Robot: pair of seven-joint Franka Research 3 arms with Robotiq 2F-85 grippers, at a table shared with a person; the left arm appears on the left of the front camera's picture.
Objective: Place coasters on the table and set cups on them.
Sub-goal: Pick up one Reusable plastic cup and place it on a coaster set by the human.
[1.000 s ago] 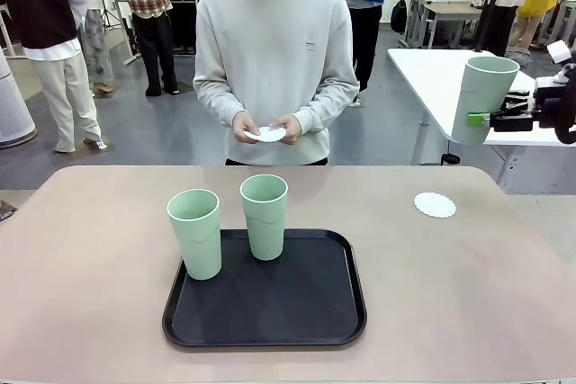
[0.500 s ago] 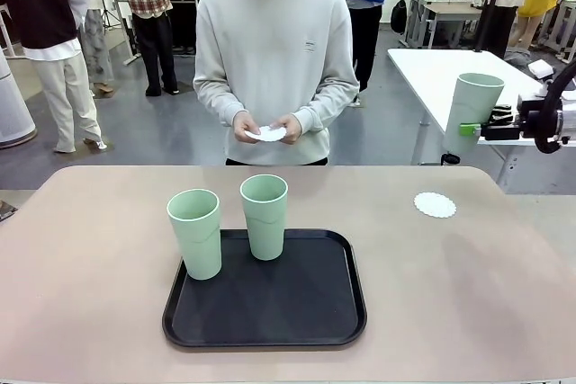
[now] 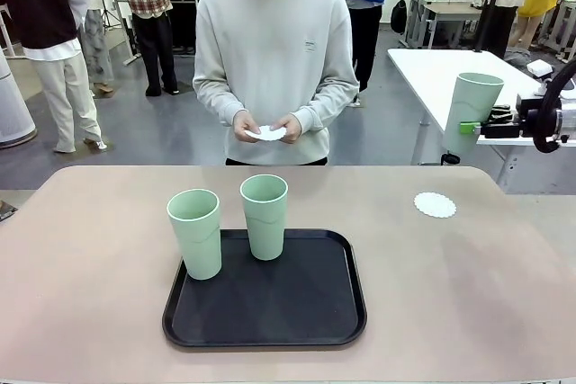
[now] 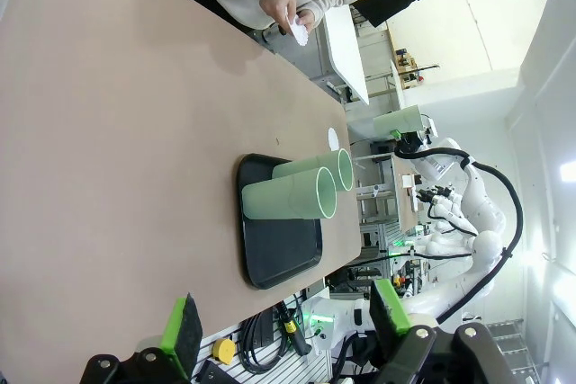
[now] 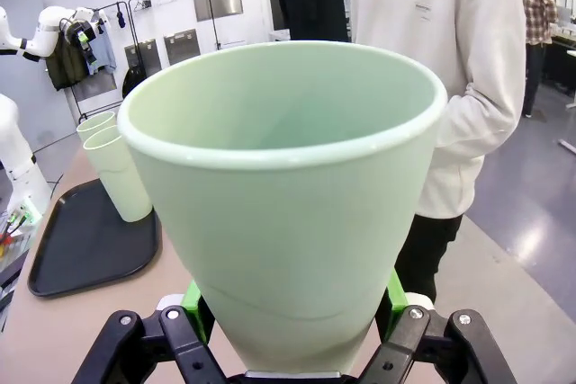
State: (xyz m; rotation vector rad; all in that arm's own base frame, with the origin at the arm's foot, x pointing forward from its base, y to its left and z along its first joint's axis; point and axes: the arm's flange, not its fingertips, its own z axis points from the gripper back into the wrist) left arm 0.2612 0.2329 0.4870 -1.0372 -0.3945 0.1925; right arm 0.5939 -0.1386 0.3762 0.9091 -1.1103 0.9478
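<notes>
The held cup was up in the air off the table's right far corner, upright, and the right gripper had it clamped low on its wall. From the right wrist, there it was: the held cup squeezed between the green pads. Down on the table, a little left of it, one coaster lay flat and bare. Two more cups, the left cup and the middle cup, stood upright at the far left of the black tray, close but apart. Across the table the person's hands held a second coaster. The left gripper hung over the table's end, jaws spread wide, nothing between them.
</notes>
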